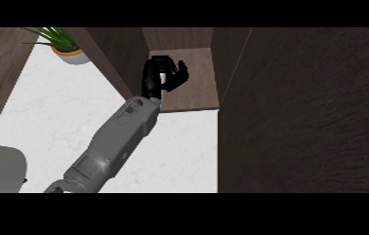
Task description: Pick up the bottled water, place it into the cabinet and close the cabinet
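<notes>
White counter [180,151] carries a potted plant [65,46] (far-left corner)

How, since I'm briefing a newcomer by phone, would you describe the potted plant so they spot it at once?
Start on the white counter and follow it to its far left corner, just left of the open dark wooden cabinet. There stands the potted plant, with thin leaves above a small pale pot with an orange band. It is the only green thing in view.

Cabinet [191,90] behind counter [57,117], potted plant [65,46] far left – door [296,112] right
</notes>
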You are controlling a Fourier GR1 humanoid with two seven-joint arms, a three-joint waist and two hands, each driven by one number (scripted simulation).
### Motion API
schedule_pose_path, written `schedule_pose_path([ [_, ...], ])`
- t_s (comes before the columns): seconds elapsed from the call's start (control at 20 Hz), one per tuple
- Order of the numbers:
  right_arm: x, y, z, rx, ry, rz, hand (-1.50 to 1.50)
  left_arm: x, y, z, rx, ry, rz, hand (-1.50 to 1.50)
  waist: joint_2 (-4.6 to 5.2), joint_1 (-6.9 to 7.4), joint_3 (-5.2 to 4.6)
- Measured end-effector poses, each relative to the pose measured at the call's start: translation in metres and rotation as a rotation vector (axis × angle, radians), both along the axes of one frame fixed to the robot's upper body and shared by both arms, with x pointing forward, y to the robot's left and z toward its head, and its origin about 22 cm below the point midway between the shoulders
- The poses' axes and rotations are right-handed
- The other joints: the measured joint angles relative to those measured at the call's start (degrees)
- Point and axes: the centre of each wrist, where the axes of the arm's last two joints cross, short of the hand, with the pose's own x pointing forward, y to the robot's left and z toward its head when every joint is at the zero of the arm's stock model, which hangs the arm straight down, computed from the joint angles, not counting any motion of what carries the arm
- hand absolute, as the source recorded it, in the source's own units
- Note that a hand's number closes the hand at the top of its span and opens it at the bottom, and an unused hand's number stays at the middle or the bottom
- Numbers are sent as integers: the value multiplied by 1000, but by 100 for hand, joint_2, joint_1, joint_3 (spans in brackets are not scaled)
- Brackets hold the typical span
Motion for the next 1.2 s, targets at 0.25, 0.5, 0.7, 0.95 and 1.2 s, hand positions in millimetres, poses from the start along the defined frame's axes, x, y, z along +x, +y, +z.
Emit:
schedule_pose_path([
  [0.25,0,-7,0,-17,0,10,-150,17,9,8,-14,-21,94,150,34,-52,1],
  [0.5,2,-6,0,-8,-7,21,-150,29,18,16,78,-61,139,-150,66,-121,1],
  [0.7,1,-8,-1,-8,-7,27,-150,35,24,22,150,-91,162,-150,74,-157,2],
  [0.95,0,-10,-4,-5,2,50,-150,41,23,30,186,-111,180,-150,92,-205,0],
  [1.2,1,-9,-5,7,1,67,-150,48,18,47,128,-155,100,-150,96,-194,-4],
])
